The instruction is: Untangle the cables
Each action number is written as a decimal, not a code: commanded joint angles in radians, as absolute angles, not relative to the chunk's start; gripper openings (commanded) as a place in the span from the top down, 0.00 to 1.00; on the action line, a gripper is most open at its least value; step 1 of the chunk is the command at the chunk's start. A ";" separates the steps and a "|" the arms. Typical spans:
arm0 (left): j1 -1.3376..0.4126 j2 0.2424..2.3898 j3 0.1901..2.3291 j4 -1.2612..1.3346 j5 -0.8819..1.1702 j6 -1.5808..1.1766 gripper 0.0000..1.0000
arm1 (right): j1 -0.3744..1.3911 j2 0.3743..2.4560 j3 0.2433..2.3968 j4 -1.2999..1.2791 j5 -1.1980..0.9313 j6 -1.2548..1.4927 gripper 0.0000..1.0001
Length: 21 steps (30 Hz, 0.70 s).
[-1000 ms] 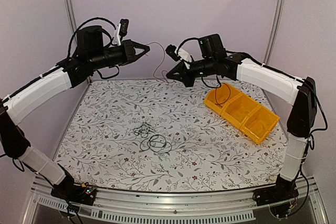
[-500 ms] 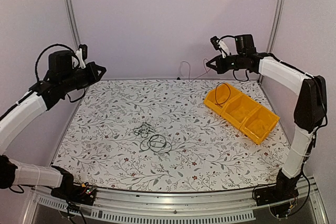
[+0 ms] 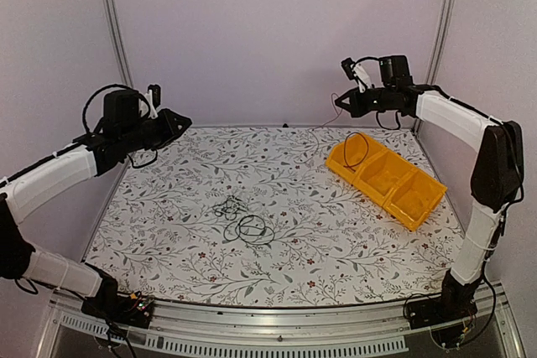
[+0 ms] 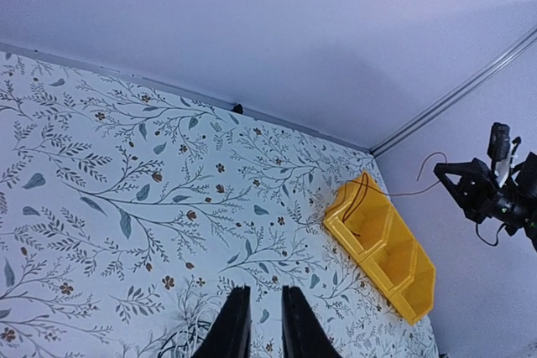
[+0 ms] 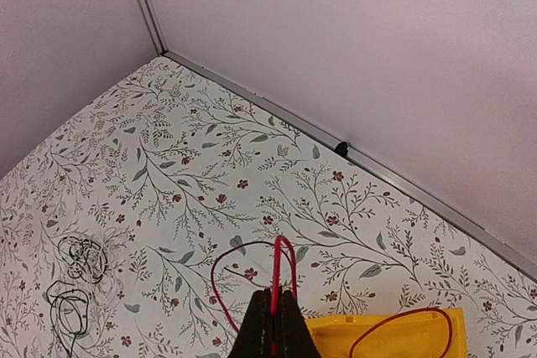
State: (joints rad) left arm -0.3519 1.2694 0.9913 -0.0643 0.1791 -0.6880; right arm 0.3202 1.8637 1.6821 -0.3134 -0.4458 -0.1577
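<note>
Red cable (image 5: 276,262) pinched tight in my right hand (image 5: 272,298).
It hangs near the bin (image 3: 417,207); my left hand (image 4: 265,295) is barely parted, empty.

A red cable (image 5: 284,239), black cables (image 3: 249,225) on a white table cover (image 3: 185,199) printed with grey-green leaves, a yellow bin (image 3: 388,178)

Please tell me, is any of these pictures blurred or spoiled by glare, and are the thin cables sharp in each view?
Top view: soft, even light, no glare or blur; the cable clump reads as thin dark loops. Right wrist view: sharp; the red cable in the right claw is crisp. Left wrist view: sharp, but the left claw is a dark silhouette.
</note>
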 commanded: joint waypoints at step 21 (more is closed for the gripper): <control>-0.373 1.253 0.943 -0.016 0.187 -0.713 0.84 | 0.274 1.783 1.688 -0.377 -0.395 -0.240 1.00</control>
